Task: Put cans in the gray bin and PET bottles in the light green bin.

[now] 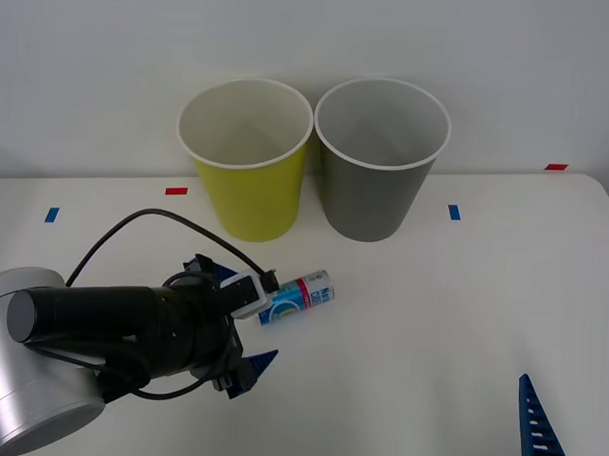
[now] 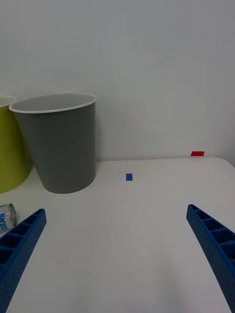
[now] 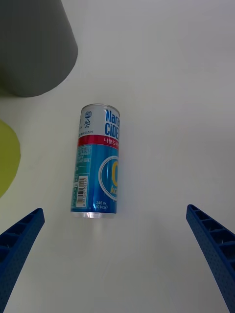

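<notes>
the left end effector (image 1: 243, 321) hovers low over the white tabletop (image 1: 432, 313), its blue fingers (image 3: 19, 239) spread wide with nothing between them. the can (image 3: 97, 159) lies on its side on the tabletop just ahead of this end effector, apart from both fingers, its long axis running roughly along the line of approach and slightly off toward one finger, with one silver end facing the end effector and the other pointing away to the right. judging from this, the fingers would close across the can's round body once the end effector comes down around it. the gray bin (image 1: 379, 161) and the light green bin (image 1: 249, 158) stand upright side by side beyond the can, touching or nearly so. the right end effector (image 2: 117, 254) waits well apart from the can, fingers also splayed and empty, so the left arm is the nearer. in the front view the left arm's wrist covers the can's near end and most of its own fingers.
</notes>
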